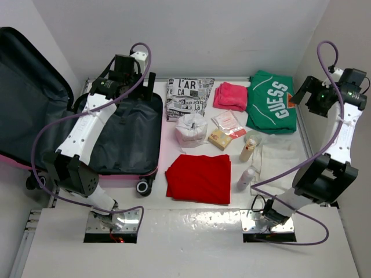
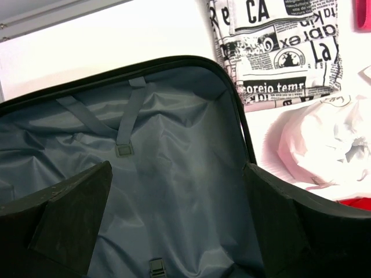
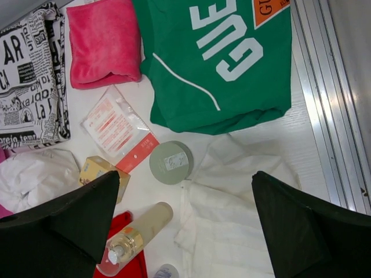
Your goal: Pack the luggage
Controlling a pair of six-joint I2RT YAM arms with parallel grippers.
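The luggage (image 1: 136,136) is laid open at nine o'clock on the surface (image 1: 200,226), its lining bared for filling, while the left claw (image 2: 177,168) above it and the right claw (image 3: 185,174) over the green shirt (image 1: 271,103) at two o'clock are spread apart, empty, apparently readied for picking.

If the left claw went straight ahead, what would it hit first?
Most likely the dark grey fabric lining of the open bright pink hard-shell suitcase; the open left gripper points into it, nothing visibly between.

Luggage (image 1: 124,130): matt creased grey cloth lining.
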